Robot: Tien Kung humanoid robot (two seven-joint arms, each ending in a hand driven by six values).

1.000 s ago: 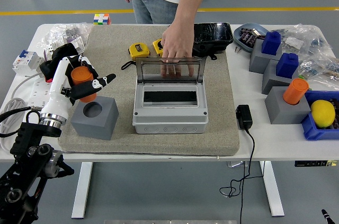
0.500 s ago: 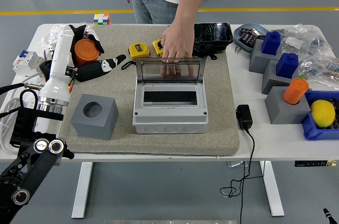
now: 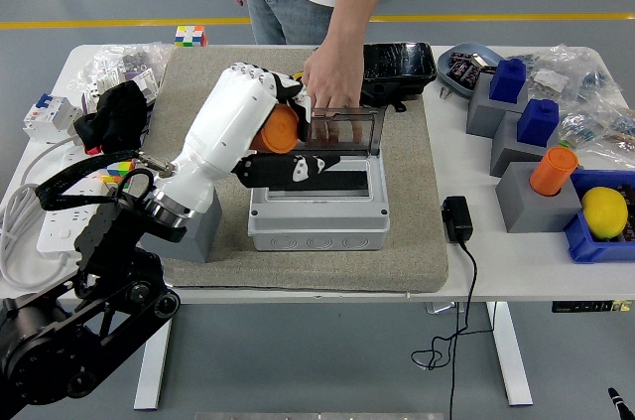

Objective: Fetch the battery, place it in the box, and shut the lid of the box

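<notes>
Swung across from the grey block at the left, left hand [image 3: 283, 147] now over the grey box [image 3: 317, 210], fingers wrapped round the orange battery [image 3: 278, 129]. Lift done, drop next. Below the hand, box seemingly empty, clear lid [image 3: 347, 128] held upright by a person's hand [image 3: 332, 77] just beyond.

left hand [image 3: 283, 142] hides much of the box [image 3: 317, 210] interior.
</notes>
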